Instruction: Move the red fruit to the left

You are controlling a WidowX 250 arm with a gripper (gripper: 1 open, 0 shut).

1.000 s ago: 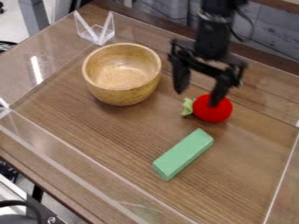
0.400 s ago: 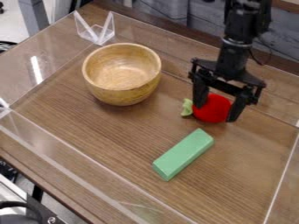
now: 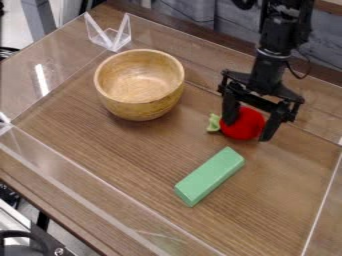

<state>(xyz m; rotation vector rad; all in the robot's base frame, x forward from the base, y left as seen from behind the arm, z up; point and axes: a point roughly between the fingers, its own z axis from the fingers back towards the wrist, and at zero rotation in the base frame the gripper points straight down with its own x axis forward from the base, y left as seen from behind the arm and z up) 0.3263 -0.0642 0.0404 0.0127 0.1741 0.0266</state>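
Note:
The red fruit (image 3: pixel 245 124) is a small round bright-red toy with a green leafy bit showing at its left side. It rests on the wooden table at the right. My black gripper (image 3: pixel 253 118) points straight down over it, open, with one finger (image 3: pixel 227 110) left of the fruit and the other to its right. The fingertips reach down around the fruit's sides. I cannot tell whether they touch it.
A wooden bowl (image 3: pixel 139 83) stands left of the fruit. A green rectangular block (image 3: pixel 210 176) lies in front of the fruit, toward the near edge. Clear plastic walls (image 3: pixel 107 32) border the table on all sides.
The gripper has moved right and come down, from above and left of the fruit to straddling it. It stayed open. The fruit has not moved.

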